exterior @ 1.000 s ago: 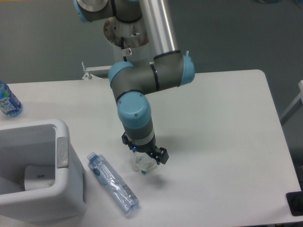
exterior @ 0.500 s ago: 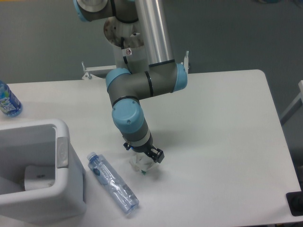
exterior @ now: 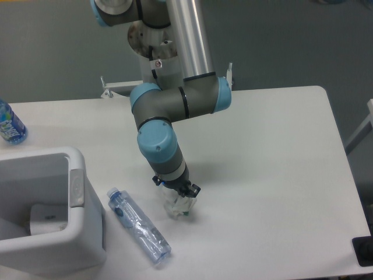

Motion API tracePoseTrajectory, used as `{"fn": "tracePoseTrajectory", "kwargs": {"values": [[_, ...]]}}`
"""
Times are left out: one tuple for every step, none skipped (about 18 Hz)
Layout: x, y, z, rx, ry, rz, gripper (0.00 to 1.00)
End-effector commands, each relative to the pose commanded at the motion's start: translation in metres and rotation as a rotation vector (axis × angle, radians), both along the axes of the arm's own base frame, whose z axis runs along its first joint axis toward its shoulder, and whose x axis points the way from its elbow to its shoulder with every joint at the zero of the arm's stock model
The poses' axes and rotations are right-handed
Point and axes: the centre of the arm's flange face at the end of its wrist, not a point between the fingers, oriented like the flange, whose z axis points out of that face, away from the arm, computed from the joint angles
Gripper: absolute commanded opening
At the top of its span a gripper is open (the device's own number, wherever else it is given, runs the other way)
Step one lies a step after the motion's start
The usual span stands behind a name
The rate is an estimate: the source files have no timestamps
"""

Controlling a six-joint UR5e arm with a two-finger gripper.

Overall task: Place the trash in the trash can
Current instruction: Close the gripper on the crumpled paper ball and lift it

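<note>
Gripper (exterior: pixel 179 205) is down on the paper wad (exterior: pixel 176 208), wrist pitched toward 5 o'clock. Fingers sit on either side of the wad and look closed onto it, though the tips are too small to confirm real contact.

Change over the last second: the arm swung its elbow in toward the base and the gripper dropped lower onto the wad. In the oldest view the black fingers stood wider and higher above the wad; now they are tucked in and the wad looks squeezed narrower. The wad has barely shifted and is on the table (exterior: pixel 274 175), not lifted. My read: the grasp is just completing and the lift is next.

Going outward:
- Clear bottle (exterior: pixel 139 226) with blue cap lies flat just beside the wad at its 8 o'clock, cap end pointing to 10 o'clock. Not touched, same place as before.
- Trash can (exterior: pixel 81 233) is at 9 o'clock from the gripper, just beyond the bottle, open at the top, with the grey tab on its near rim. Something pale already sits inside; can't tell what.
- A second blue-labelled bottle (exterior: pixel 10 125) stands at the far left table edge, at 10 o'clock, well apart.

Task status, as a judgement: nothing visibly delivered yet. The wad goes first, then the bottle. Carry path to the can passes over the bottle, so it needs clearance.
</note>
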Motion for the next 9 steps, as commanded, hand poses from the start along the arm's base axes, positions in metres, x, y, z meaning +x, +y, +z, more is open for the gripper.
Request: {"fn": "tracePoseTrajectory", "kwargs": {"values": [[-0.003, -0.002, 0.008, 0.013, 0.005, 0.006, 0.00], [-0.010, -0.006, 0.016, 0.026, 0.010, 0.017, 0.00], [-0.013, -0.009, 0.021, 0.035, 0.011, 0.026, 0.00], [-0.013, -0.010, 0.029, 0.045, 0.020, 0.026, 0.00], [-0.018, -0.011, 0.046, 0.073, 0.035, 0.034, 0.00], [-0.024, -0.010, 0.064, 0.117, 0.038, 0.054, 0.00], [-0.030, -0.010, 0.089, 0.186, 0.036, 0.081, 0.00], [-0.038, -0.006, 0.119, 0.278, 0.023, 0.131, 0.00], [-0.042, 0.001, 0.150, 0.380, -0.001, 0.192, 0.00]]}}
